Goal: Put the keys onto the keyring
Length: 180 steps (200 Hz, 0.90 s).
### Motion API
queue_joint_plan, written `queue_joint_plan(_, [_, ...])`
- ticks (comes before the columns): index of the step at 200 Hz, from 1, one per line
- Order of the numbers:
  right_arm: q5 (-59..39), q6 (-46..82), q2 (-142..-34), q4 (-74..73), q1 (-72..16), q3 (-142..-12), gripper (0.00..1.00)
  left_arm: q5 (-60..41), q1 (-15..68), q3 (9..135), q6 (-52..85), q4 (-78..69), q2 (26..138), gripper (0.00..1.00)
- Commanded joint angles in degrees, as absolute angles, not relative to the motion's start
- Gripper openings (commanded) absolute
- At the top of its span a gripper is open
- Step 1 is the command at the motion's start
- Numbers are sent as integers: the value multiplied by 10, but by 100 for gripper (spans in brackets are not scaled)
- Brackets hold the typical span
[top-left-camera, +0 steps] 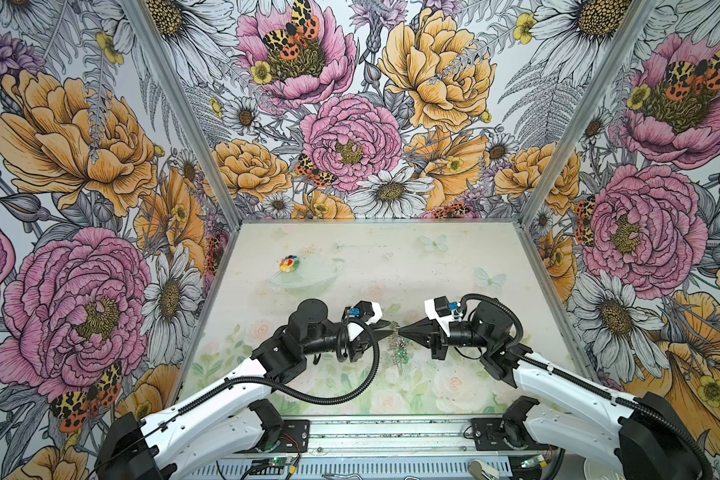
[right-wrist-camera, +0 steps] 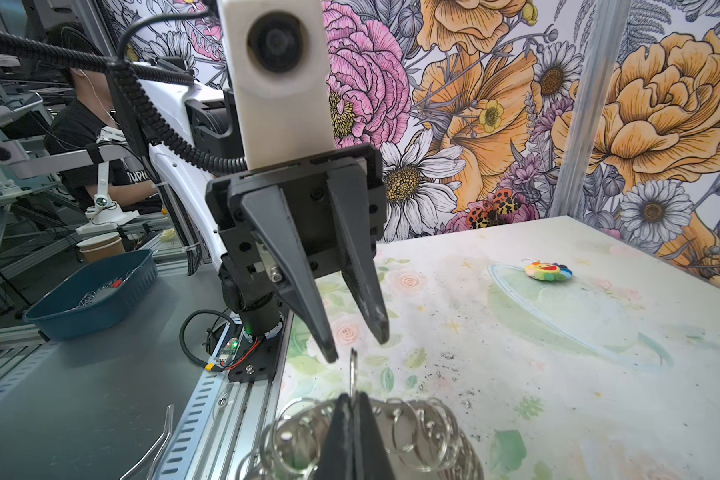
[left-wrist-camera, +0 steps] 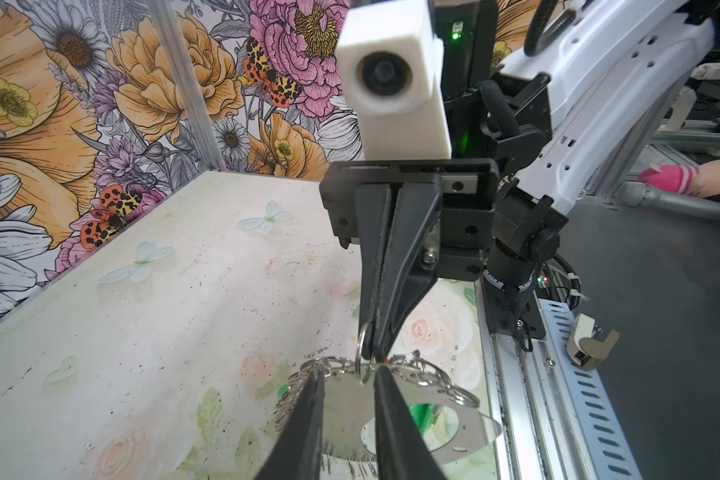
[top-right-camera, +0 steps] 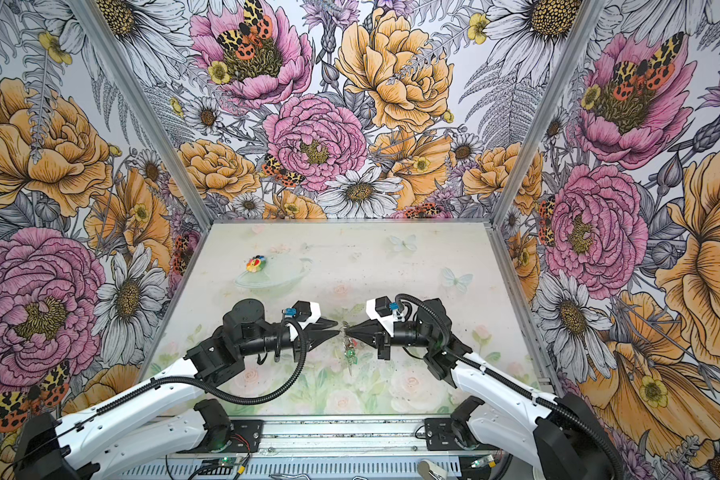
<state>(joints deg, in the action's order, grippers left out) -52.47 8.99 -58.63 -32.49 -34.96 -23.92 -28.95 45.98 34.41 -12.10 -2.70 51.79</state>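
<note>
Toward the far left of the worktop lies a round multicoloured toy, well apart from the work. Over the near middle of the worktop the left gripper points rightward with its jaws a little apart and nothing pressed between them. In the right wrist view its fingertips stand either side of the top of one wire loop without touching it. The keyring hangs in the air between the two grippers, turned edge-on in both top views, and the green heads of the keys show low among its loops. To the right, the right gripper has its jaws closed on that same wire loop and carries the whole keyring by it. We judge the step in hand to be working this loop open. To do it well, the left gripper should come squarely onto the loop's free edge and close gently on that one wire alone, while the right gripper holds steady. A skewed bite could twist the loop out of the pinch and drop everything. We cannot tell whether either key is already threaded on a loop or merely hangs among them. The top views give only small green flecks, and the left wrist view shows green only through the middle of the keyring. The keyring also runs out of frame in both wrist views.
</note>
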Motion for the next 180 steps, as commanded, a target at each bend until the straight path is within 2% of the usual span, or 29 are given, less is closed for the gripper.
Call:
queue_joint_plan(1, [-545,102,-589,-366,-354,-240,0,-336,455,336,-112,-55,526,23])
queue_joint_plan(48, [-559,115,-594,-383,-356,-241,0,-342,455,337,-114,-56,537,24])
queue_joint_plan(80, [-562,118,-600,-390,-359,-241,0,-346,454,337,-112,-60,540,14])
queue_joint_plan(131, [-546,113,-597,-391,-359,-237,0,-348,453,335,-107,-61,537,4])
queue_joint_plan(180, [-537,110,-597,-389,-358,-236,0,-329,454,335,-105,-65,536,1])
